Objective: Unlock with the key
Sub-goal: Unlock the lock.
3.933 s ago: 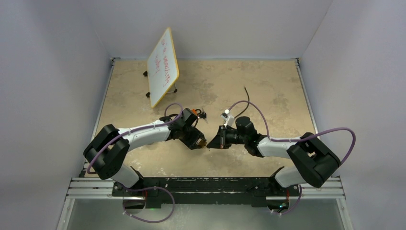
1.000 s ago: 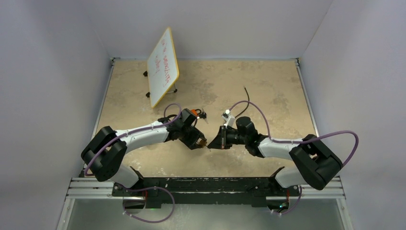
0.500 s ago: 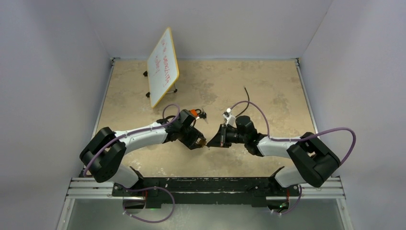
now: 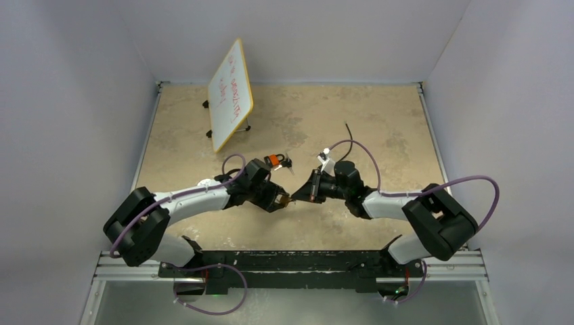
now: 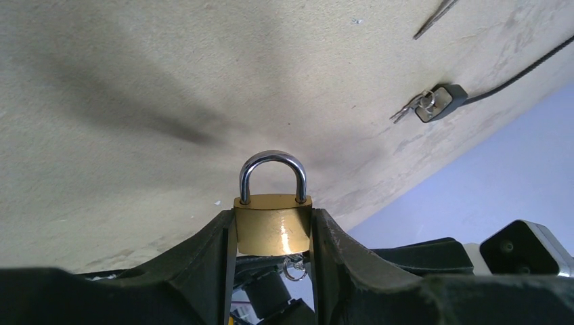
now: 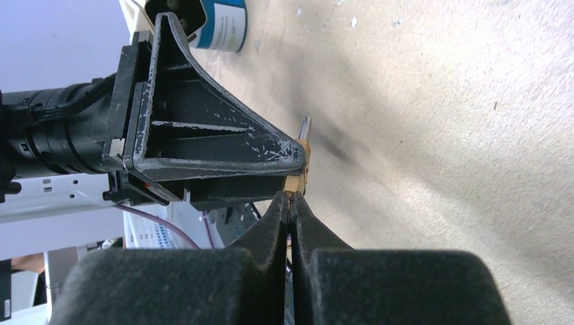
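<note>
**Padlock and key: key at the keyhole**

Item: brass padlock (image 5: 273,233), lower centre of the left wrist view, shackle shut, above the counter (image 5: 135,81).
Holder: left end effector (image 4: 283,201), part-open, fingers clamped on the lock's two sides.
Right end effector (image 6: 290,198): fingers pressed fully together, tips at the lock's base. The key is hidden; only a small ring (image 5: 293,268) shows.
Step, judged: seating the key.
Next: a clean twist, lock held steady.

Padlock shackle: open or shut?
Shut: in the left wrist view both legs of the shackle sit down in the brass padlock body.
</note>
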Motion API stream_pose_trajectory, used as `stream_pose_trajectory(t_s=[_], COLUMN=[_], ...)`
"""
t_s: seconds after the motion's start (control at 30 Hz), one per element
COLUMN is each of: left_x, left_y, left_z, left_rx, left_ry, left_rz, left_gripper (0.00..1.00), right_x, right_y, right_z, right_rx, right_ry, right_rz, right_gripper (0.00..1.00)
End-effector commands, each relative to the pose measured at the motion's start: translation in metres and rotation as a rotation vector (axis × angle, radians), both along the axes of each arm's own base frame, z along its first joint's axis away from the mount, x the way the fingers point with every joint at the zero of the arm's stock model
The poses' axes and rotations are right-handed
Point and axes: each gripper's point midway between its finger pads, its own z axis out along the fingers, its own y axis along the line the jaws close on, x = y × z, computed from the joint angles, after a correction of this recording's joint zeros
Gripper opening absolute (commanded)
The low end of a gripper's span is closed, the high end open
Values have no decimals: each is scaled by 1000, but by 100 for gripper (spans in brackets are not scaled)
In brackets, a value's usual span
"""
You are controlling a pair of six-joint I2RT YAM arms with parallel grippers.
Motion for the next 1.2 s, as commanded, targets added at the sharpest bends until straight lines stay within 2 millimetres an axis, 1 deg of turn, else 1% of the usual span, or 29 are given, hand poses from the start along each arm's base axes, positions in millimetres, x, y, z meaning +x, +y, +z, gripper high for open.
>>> stream_pose_trajectory(t_s=[0.0, 0.13, 0.33, 0.47, 0.6, 0.97, 1.17], left_x=[22, 30, 36, 41, 45, 45, 48], left_y=[-23, -25, -25, -25, -27, -30, -32], left_z=[50, 54, 56, 58, 63, 60, 62], left_rx=[-191, -216, -228, -240, -249, -246, -267], left_ry=[-85, -95, -93, -99, -110, -99, -104], left_rz=[84, 125, 165, 198, 209, 201, 222], left_gripper=[17, 17, 17, 17, 17, 17, 16], right_x=[8, 10, 12, 12, 17, 24, 21], right_y=[2, -2, -6, -11, -14, -15, -9], right_z=[14, 16, 21, 22, 22, 29, 36], right_rx=[34, 22, 19, 11, -7, -4, 28], right_ry=[-79, -108, -143, -168, -185, -189, -225], right_rz=[-26, -46, -73, -91, -117, -161, -129], right_gripper=[0, 0, 0, 0, 0, 0, 0])
